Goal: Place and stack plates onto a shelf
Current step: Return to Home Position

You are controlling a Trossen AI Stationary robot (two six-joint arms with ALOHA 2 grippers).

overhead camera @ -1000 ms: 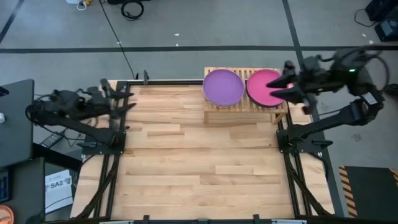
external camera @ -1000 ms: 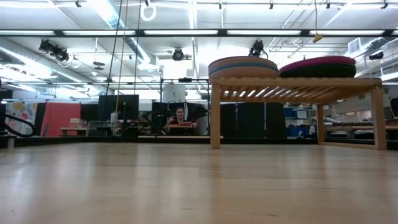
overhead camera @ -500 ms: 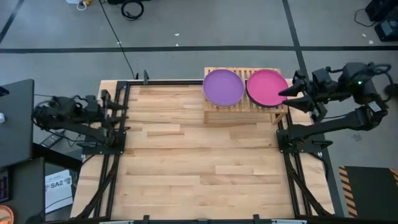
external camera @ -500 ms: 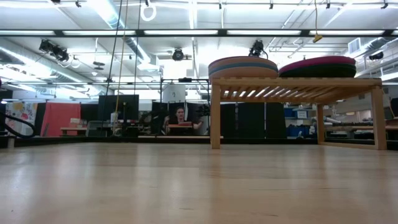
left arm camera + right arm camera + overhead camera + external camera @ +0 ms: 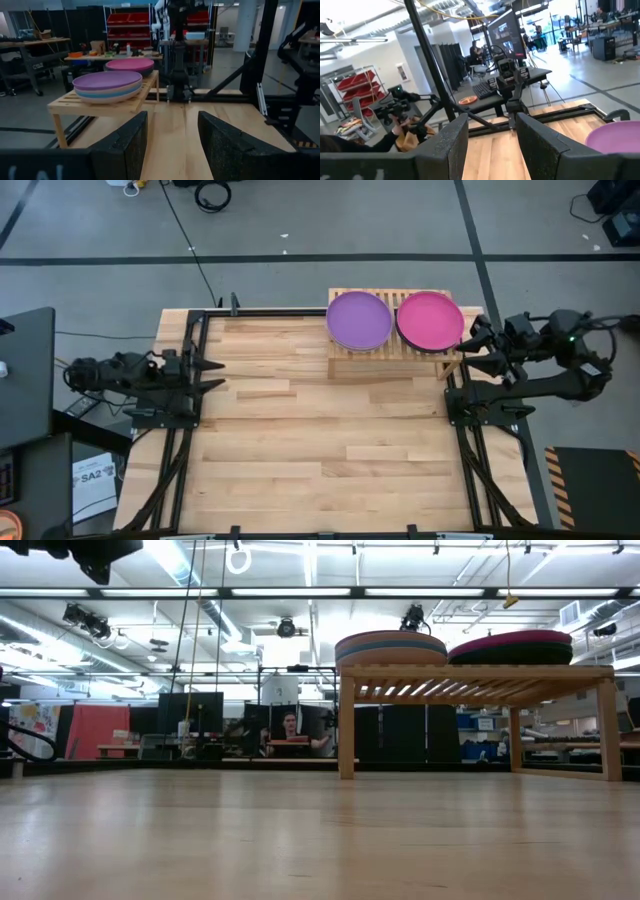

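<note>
From above, the shelf (image 5: 396, 356) stands at 1 o'clock on the tabletop (image 5: 320, 450), against its far edge. A purple plate (image 5: 359, 319) tops the stack on one half, and a pink plate (image 5: 430, 320) tops the stack at its 3 o'clock side, rims just beside each other. The left tool (image 5: 212, 375) hangs at the tabletop's 10 o'clock edge, part open and holding nothing. The right tool (image 5: 478, 345) sits at 2 o'clock, just beside the shelf's end, also part open and empty.

At tabletop height, the shelf (image 5: 475, 671) carries both stacks on its slatted top. A person (image 5: 290, 726) sits far behind.

Past the left tool's part-open fingers (image 5: 125, 145), the purple plate (image 5: 107, 79) lies on a blue plate (image 5: 106, 92) and a peach plate (image 5: 111, 97). The pink plate (image 5: 129, 64) rests on a black plate (image 5: 146, 71).

Past the right tool's part-open fingers (image 5: 535, 135), only the pink plate's rim (image 5: 615, 137) shows.
</note>
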